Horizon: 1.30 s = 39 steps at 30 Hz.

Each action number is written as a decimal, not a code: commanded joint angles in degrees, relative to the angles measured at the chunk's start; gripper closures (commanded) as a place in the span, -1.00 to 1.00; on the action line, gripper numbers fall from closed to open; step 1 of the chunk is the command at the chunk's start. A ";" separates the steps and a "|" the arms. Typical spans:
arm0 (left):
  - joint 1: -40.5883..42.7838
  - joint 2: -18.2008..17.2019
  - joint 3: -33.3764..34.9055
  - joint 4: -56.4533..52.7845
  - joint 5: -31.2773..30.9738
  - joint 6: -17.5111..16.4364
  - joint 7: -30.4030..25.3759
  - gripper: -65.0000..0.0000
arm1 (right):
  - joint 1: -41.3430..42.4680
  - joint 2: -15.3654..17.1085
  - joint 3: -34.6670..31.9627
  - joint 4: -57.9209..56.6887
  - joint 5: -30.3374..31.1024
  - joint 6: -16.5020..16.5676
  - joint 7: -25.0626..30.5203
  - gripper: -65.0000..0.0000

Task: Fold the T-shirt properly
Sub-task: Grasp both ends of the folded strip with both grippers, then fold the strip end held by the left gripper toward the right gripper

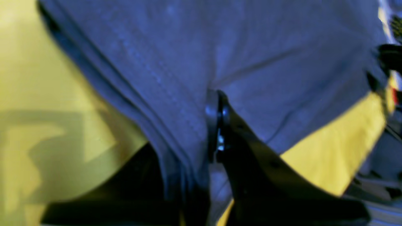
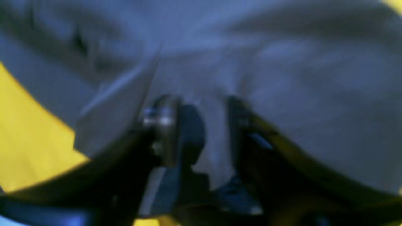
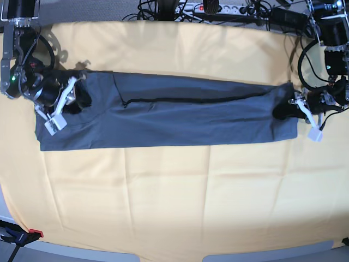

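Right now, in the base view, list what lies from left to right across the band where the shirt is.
Right gripper on the shirt's left end → T-shirt stretched long across the yellow-orange cloth → left gripper on its right end.

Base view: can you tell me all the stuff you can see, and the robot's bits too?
T-shirt: one, dark blue-grey, stretched in a long folded band across the middle of the table.
Yellow-orange cloth: one, covering the table under the T-shirt.
Cables and power strip: a tangle, black and white, along the far edge.
Clamp: one, black with a red tip, at the near left corner.
Right gripper: one, black, at the T-shirt's left end, opening on the fabric.
Left gripper: one, black, at the T-shirt's right end, shut on the fabric.
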 commanded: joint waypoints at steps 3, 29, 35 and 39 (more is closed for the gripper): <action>-0.98 -4.42 -0.46 0.68 0.74 0.46 -0.87 1.00 | 3.41 1.01 0.48 1.81 3.72 -0.15 1.07 0.03; -6.60 -3.69 -0.46 11.39 -22.98 -1.79 13.15 1.00 | 5.22 -9.99 0.28 1.57 -3.98 3.85 0.74 0.03; -6.21 5.97 -0.44 15.12 -22.98 -3.41 13.15 1.00 | 5.35 -10.62 0.28 1.57 -4.42 3.93 0.70 0.03; -6.16 11.96 -0.44 14.56 -22.98 -7.26 13.15 1.00 | 5.27 -10.60 0.31 1.57 -4.44 3.85 0.66 0.03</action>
